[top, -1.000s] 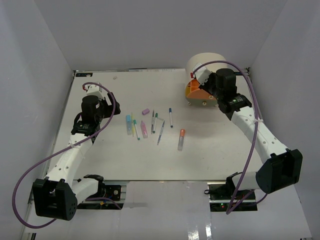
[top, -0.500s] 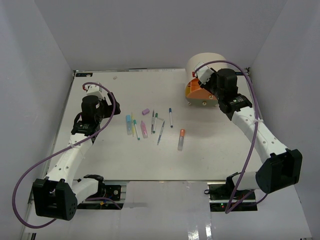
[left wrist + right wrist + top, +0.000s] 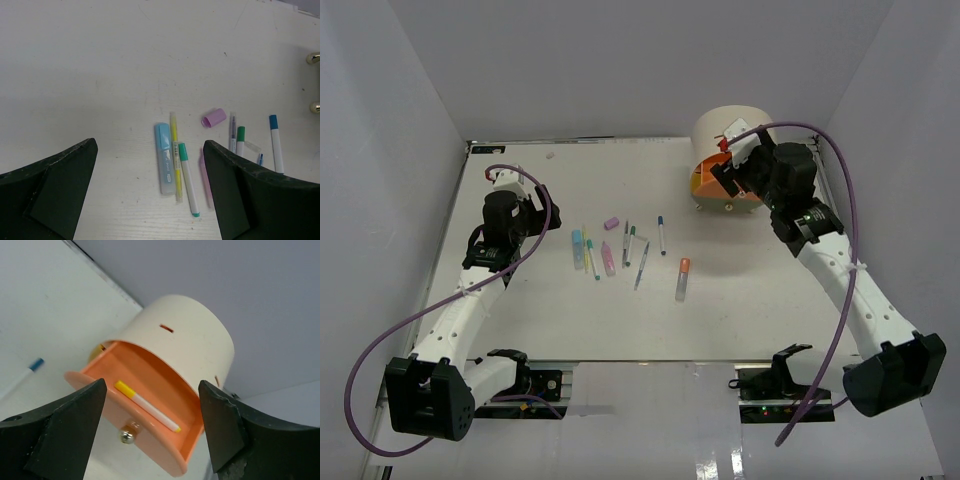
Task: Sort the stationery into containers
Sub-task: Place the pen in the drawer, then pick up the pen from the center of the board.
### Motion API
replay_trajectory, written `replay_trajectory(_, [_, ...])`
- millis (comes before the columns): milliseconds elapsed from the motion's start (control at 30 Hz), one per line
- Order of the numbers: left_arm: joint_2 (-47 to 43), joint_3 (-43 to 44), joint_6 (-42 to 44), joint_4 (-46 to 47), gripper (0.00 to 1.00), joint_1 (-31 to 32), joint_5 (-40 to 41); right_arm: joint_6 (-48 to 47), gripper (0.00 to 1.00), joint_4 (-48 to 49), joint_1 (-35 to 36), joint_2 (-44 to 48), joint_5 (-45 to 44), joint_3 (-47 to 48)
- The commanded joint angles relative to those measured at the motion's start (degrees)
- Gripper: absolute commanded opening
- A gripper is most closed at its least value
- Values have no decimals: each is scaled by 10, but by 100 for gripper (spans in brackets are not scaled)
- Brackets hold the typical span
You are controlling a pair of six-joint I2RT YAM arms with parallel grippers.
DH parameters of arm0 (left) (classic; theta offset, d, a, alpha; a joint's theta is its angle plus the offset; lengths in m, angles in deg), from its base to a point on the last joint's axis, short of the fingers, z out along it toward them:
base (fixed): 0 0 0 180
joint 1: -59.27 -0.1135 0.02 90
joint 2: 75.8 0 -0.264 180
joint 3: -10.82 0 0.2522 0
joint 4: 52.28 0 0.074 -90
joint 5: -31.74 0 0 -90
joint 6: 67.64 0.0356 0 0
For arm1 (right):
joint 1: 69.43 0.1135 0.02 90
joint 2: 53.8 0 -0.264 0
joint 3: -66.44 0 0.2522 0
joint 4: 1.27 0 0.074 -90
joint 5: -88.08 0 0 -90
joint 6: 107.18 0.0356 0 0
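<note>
The right tool stands wide, with nothing between its jaws. In its own view the gap frames the peach-orange plastic drawer, pulled out of the round cream cylinder-shaped organiser just ahead of and below it. One thin white pen with a yellow cap lies slantwise on the drawer floor, under the tool, touched by neither jaw.

The left tool is also spread wide and empty, hanging over the white tabletop. The unsorted stationery lies ahead of it and toward its right jaw. A pastel blue marker, a thin yellow pen and a white pen with a green cap are pressed side by side, and a small purple piece lies a little further ahead. Beyond that is a white pen with a blue cap. An orange-capped marker lies apart from the cluster, between the two tools.

The risks I see:
- The drawer stands out from the organiser, close under the right tool. A low or sideways sweep could catch its rim and shove or tip the light organiser.
- The slanted pen could jam if the drawer were pushed shut.
- With the left tool this wide, closing on the packed trio would likely pinch two items, or squeeze one out to roll off.
- The thin pens lie flat on the tabletop, so the jaws may scrape it or slip off them.
</note>
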Motion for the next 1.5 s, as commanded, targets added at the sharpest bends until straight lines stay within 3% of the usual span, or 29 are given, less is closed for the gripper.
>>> replay_trajectory(0, [-1, 8, 4, 1, 98, -2, -4, 120, 81, 60, 44, 44, 68, -21])
replay_trajectory(133, [1, 9, 3, 1, 98, -2, -6, 209, 81, 81, 137, 38, -29, -45])
replay_trajectory(267, [2, 10, 4, -2, 98, -1, -6, 297, 83, 3, 222, -51, -111, 17])
replay_trajectory(333, [2, 10, 4, -2, 98, -2, -4, 375, 83, -35, 232, -81, -145, 39])
replay_trajectory(467, [2, 10, 2, -3, 98, -1, -4, 459, 82, -79, 234, -172, -167, 88])
replay_trajectory(800, [-2, 10, 0, -4, 98, -2, -9, 539, 76, -153, 217, -359, -160, 185])
replay_trajectory(1467, [-6, 9, -7, -5, 98, -2, -22, 582, 62, -157, 174, -500, -169, 222])
